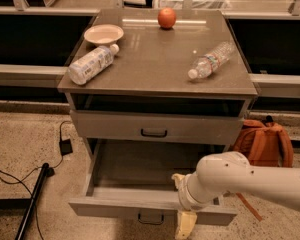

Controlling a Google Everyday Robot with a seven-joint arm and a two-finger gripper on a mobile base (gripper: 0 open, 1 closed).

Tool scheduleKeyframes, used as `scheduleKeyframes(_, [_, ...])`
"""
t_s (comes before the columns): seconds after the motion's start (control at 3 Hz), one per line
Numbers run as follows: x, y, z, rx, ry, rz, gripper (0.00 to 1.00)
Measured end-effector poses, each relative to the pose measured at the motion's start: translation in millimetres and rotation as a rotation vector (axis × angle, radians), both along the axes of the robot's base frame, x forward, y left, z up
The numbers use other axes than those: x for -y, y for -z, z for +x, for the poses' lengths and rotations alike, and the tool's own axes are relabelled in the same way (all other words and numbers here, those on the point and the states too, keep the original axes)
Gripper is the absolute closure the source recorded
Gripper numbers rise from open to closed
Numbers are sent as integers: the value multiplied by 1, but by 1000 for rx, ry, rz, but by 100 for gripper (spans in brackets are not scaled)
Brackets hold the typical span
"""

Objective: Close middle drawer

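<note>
The middle drawer [140,171] is pulled far out of the grey cabinet. Its inside looks empty, and its plain front [115,207] carries a small dark loop handle [150,217]. My gripper [185,225] is at the end of the white arm [250,181], which reaches in from the right. It hangs over the right part of the drawer's front edge, just right of the handle, with its tan tip pointing down in front of the drawer face. The drawer above [153,129] is shut.
On the cabinet top [155,59] are an orange [166,18], a small bowl [103,33] and two plastic bottles [90,64] [210,60]. An orange backpack [264,141] leans at the cabinet's right. Cables and a dark pole [32,199] lie on the floor at the left.
</note>
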State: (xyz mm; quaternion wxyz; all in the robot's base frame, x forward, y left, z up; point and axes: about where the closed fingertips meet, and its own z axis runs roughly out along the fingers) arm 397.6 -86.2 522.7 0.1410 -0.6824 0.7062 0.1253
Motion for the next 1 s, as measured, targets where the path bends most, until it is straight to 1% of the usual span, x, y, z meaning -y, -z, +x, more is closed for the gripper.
scheduleKeyframes(0.33, [0, 42, 5, 97, 32, 95, 26])
scheduleKeyframes(0.67, [5, 66, 10, 144, 75, 141, 49])
scheduleKeyframes(1.0, [9, 67, 12, 194, 100, 207, 71])
